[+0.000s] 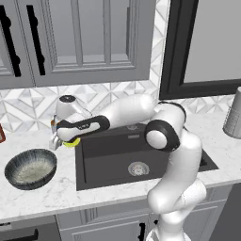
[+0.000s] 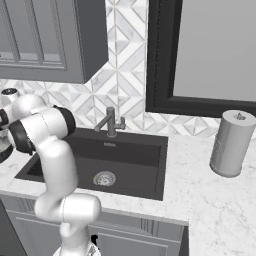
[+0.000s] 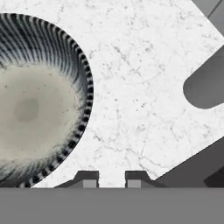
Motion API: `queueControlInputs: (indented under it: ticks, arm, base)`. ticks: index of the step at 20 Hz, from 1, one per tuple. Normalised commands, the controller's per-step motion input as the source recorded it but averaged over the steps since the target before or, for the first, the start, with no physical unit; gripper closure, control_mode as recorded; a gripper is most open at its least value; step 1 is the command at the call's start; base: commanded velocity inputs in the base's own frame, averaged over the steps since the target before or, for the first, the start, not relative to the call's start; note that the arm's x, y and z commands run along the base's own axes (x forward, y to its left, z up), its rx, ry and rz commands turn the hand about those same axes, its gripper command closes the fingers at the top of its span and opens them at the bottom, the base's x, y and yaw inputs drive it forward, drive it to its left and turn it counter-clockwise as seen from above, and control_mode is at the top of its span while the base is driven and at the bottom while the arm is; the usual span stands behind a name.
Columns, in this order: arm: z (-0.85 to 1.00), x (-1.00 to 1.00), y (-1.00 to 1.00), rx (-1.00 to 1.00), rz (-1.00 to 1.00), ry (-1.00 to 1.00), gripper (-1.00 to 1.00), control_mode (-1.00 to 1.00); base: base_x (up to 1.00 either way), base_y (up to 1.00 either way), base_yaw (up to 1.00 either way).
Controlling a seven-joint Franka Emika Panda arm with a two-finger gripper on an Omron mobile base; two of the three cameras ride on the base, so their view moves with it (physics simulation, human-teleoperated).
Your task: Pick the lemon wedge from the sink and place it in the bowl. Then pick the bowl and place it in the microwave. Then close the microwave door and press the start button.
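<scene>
The small yellow lemon wedge (image 1: 71,143) hangs under my gripper (image 1: 65,141), which is shut on it above the white counter just left of the sink (image 1: 122,155). The wide bowl (image 1: 30,168), dark and streaked outside and pale inside, stands on the counter to the gripper's lower left. In the hand view the bowl (image 3: 35,105) lies to the left, and my two fingertips (image 3: 89,178) stand close together over bare marble beside it. The wedge itself is hidden in that view. The dark sink (image 2: 125,155) has a round metal drain (image 2: 104,178).
A grey faucet (image 2: 111,122) rises behind the sink. A paper towel roll (image 2: 231,144) stands on the counter at the right. Grey cabinets (image 1: 80,37) hang above, and a dark-framed window (image 2: 210,50) sits to the right. A red object (image 1: 1,134) shows at the left edge.
</scene>
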Motion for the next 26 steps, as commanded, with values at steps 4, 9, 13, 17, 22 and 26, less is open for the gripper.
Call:
queueControlInputs:
  ticks: [4, 9, 13, 17, 22, 26]
  arm:
    - [0.18, -0.07, 0.89, 0.0, 0.18, 0.02, 1.0, -1.0]
    - [-0.01, -0.09, 0.91, 0.0, 0.1, 0.12, 1.0, -1.0]
    - [-0.03, 0.0, 0.82, 0.0, 0.05, 0.08, 1.0, -1.0]
    - [-0.24, 0.0, 0.58, 0.0, 0.05, 0.02, 1.0, -1.0]
    - [-0.58, -0.01, 0.2, 0.0, 0.05, 0.0, 1.0, -1.0]
    - [-0.67, -0.14, -0.07, 0.01, 0.05, 0.0, 1.0, -1.0]
  base:
    - [0.0, 0.0, 0.0]
    - [0.0, 0.0, 0.0]
    - [0.0, 0.0, 0.0]
    - [0.0, 0.0, 0.0]
    - [0.0, 0.0, 0.0]
    - [0.0, 0.0, 0.0]
